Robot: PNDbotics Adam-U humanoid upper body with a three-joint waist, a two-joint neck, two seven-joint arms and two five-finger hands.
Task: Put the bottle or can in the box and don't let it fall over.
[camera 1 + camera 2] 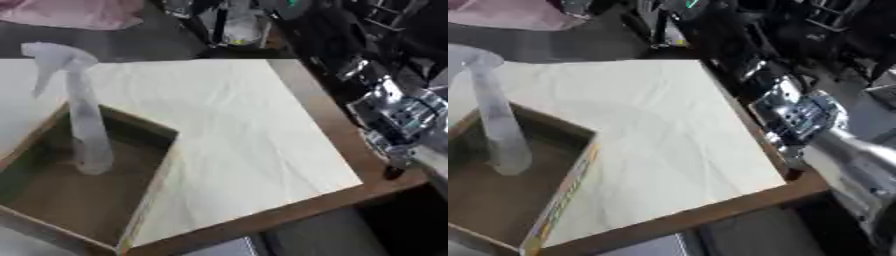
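Inside box (131,127) | spray bottle (87,125) upright | pale translucent, trigger top

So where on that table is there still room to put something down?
The pale cloth is bare from the box to the table's right edge, where the robot's right arm hangs. Inside the box, the floor in front of the upright spray bottle is free.

A pale cloth (236,115) covers the wooden table (350,192) (dark floor (114,45) beyond).

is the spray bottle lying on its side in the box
No, the spray bottle stands upright on the floor of the box, its trigger head at the top.
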